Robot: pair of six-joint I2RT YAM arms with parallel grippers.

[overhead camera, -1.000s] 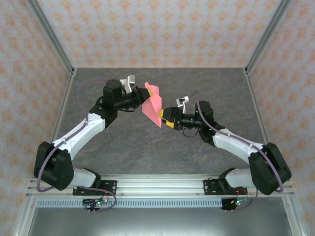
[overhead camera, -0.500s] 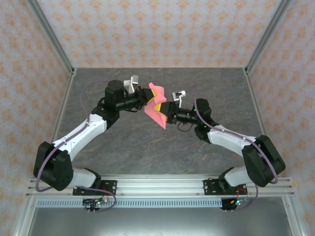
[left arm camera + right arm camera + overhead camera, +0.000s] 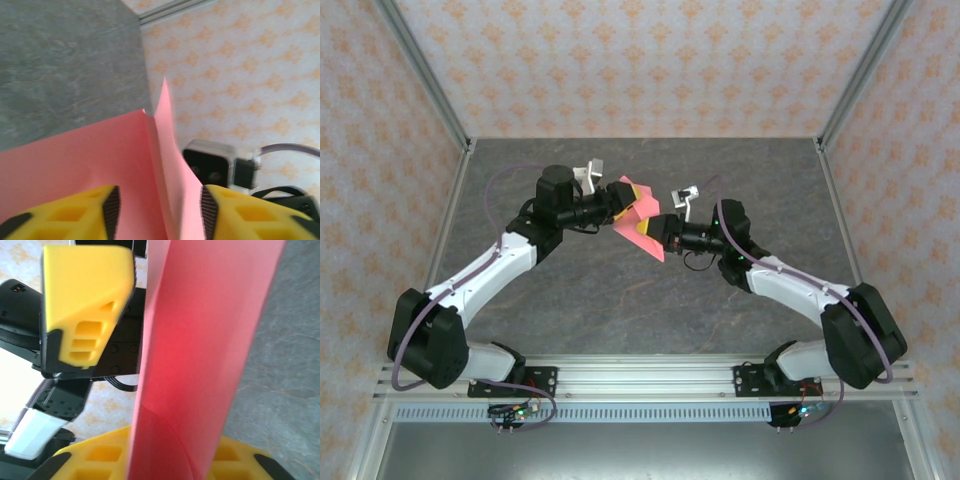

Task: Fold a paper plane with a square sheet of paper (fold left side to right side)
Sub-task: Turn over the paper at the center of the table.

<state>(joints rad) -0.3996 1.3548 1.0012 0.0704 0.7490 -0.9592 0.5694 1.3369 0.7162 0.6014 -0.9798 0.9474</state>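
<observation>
The salmon-pink sheet of paper [image 3: 638,198], folded into a slim pointed dart like a paper plane, hangs in the air above the table's middle between both arms. In the left wrist view my left gripper [image 3: 159,211] is open: the paper [image 3: 95,160] runs between its yellow fingers. From the right, my right gripper [image 3: 650,230] is closing on the paper's lower part. In the right wrist view the folded paper [image 3: 200,340] rises from between that gripper's [image 3: 175,462] yellow fingers, which are closing on it.
The grey stone-patterned table [image 3: 620,300] lies below, with patterned walls around it and aluminium posts at the back corners. A yellow finger [image 3: 85,295] of the left gripper stands close beside the paper, and the right wrist's camera [image 3: 207,162] is just behind it.
My right gripper moved in from the right and is closing on the paper. My left gripper, which gripped the paper before, has opened its jaws around it.
</observation>
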